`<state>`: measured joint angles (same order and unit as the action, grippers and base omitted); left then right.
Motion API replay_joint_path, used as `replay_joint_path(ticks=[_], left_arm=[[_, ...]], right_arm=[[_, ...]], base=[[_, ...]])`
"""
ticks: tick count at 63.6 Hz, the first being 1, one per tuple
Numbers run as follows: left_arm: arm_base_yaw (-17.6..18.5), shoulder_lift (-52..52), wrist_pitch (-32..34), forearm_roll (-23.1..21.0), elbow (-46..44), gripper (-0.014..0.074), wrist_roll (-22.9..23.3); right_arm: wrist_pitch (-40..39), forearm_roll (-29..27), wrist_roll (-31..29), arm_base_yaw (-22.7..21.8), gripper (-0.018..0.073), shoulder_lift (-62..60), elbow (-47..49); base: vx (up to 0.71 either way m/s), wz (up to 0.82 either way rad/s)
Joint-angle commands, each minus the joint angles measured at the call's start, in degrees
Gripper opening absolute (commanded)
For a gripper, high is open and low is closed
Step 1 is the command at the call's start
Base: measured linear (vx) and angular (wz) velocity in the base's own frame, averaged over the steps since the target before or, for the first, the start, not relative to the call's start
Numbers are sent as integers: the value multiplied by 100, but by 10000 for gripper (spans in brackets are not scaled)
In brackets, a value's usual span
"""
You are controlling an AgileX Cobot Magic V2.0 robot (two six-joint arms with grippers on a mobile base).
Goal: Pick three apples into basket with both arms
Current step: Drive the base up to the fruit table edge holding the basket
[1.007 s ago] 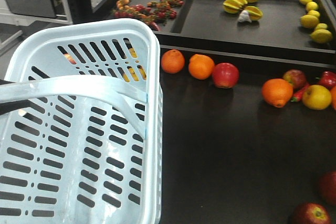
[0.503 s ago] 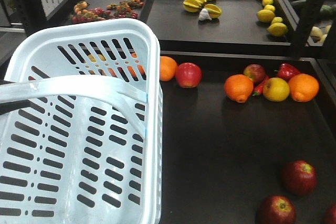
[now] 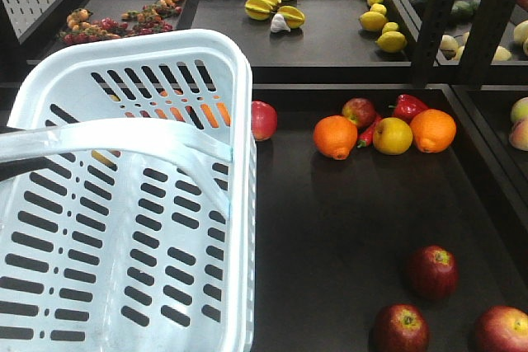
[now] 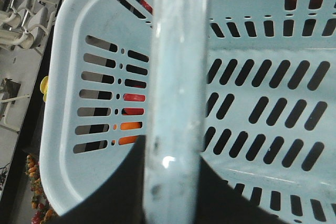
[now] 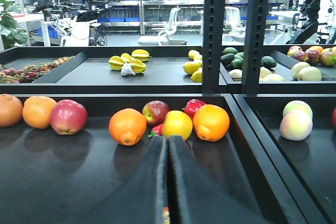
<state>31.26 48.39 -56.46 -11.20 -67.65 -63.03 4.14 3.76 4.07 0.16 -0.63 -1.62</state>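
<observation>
- Right gripper [image 5: 168, 145]: black fingers pressed together with only a thin seam between them, low centre over the dark shelf [image 5: 63, 182].
- Red apple [image 5: 68, 116] at left, touching the left orange [image 5: 38, 112].
- Second apple [image 5: 156, 112] sits behind the front orange [image 5: 127, 126] and the yellow fruit [image 5: 177, 124] (red pepper [image 5: 193, 105] partly hidden).
- Starfruit [image 5: 128, 61] on the rear tray [image 5: 157, 80].

Across the front view everything on the dark shelf [image 3: 330, 228] has slid left: the red apple [image 3: 263, 119], once in the upper middle, now sits at the right rim of the basket [image 3: 239, 204]. The orange [image 3: 335, 136] and its cluster have come from the right edge to centre. Three apples [image 3: 431, 271] now show at lower right where only two edged in, and black uprights [image 3: 435, 14] have appeared upper right
</observation>
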Motion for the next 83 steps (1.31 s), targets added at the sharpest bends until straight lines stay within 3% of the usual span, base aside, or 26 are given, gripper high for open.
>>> replay_joint_path(ticks=[1,83], left_arm=[[9,-71,514,-142,-154,-6,83],[9,-71,514,-142,-154,-6,83]], right_arm=[[-414,54,-15,-7,-9,9,-79],[-414,54,-15,-7,-9,9,-79]], base=[[2,-9],[0,-1]])
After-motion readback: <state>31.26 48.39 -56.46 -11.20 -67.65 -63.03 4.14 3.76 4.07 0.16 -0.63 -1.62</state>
